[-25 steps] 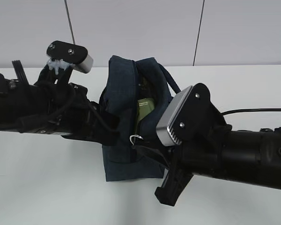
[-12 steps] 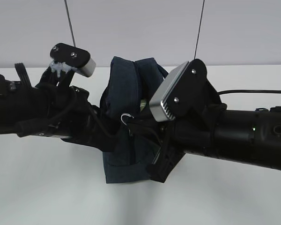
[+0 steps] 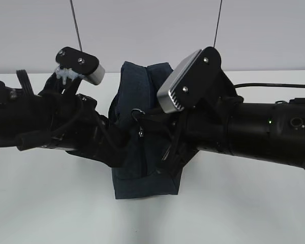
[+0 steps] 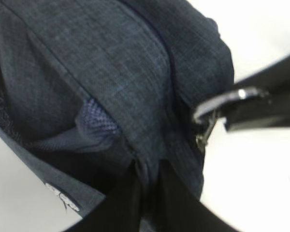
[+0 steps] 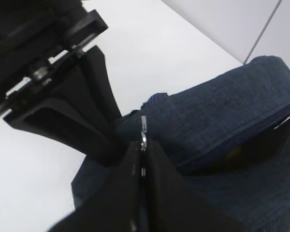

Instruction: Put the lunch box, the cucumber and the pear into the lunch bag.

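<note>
The dark navy lunch bag (image 3: 142, 168) stands mid-table between both arms. My left gripper (image 4: 150, 170) is shut on a fold of the bag's fabric (image 4: 111, 72) at its left side. My right gripper (image 5: 143, 145) is shut on the silver ring pull (image 5: 143, 130) of the zipper, which sits high on the bag's top (image 3: 137, 113). In the left wrist view the ring (image 4: 213, 103) hangs from the right fingers (image 4: 261, 108). A narrow gap stays open at the far end (image 5: 261, 145), with a dim yellowish patch inside. Lunch box, cucumber and pear are hidden.
The white table (image 3: 51, 203) runs all around the bag, with a pale wall (image 3: 142, 30) behind it. The two black arms (image 3: 35, 122) (image 3: 264, 137) flank the bag closely, each with a wrist camera (image 3: 180, 84) above.
The right gripper has drawn the ring pull from the bag's near end up and back along the top. The opening has narrowed, and the pale green lid seen inside earlier is covered.
</note>
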`<move>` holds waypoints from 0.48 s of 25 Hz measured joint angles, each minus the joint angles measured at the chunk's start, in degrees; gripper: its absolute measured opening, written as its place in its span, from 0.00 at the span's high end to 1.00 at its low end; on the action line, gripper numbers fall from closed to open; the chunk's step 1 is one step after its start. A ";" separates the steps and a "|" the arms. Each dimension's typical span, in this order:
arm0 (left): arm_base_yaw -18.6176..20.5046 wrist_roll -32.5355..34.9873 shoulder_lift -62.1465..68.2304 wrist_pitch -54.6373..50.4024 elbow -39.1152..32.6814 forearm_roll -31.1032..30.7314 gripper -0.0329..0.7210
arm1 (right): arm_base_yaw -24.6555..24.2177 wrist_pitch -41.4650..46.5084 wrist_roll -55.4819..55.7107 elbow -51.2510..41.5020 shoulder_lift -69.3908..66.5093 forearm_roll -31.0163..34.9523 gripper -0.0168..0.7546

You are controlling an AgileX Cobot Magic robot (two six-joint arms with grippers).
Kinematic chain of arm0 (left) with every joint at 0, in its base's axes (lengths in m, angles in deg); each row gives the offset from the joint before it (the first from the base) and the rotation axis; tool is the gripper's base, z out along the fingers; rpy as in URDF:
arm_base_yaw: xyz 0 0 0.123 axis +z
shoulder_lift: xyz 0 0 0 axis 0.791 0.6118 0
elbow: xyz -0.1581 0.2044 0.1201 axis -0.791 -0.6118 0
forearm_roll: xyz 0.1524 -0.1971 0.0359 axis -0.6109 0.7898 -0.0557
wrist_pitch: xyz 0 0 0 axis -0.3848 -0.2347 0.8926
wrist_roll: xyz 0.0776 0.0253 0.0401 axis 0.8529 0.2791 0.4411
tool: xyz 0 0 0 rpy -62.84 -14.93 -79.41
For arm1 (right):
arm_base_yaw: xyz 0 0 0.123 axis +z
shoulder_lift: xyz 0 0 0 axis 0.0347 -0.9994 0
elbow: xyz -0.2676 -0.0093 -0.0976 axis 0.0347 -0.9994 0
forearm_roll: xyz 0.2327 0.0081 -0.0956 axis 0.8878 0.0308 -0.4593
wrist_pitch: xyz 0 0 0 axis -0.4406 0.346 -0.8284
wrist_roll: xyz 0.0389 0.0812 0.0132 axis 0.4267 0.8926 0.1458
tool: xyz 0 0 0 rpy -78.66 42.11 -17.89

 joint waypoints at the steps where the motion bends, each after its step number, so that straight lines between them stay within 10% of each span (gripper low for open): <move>1: 0.00 0.00 0.00 0.00 0.00 -0.01 0.95 | -0.40 0.00 0.00 0.00 0.00 0.00 0.98; 12: 0.00 0.00 0.00 -0.05 0.10 -0.18 0.95 | -3.54 -1.04 0.00 1.84 0.00 -0.45 0.98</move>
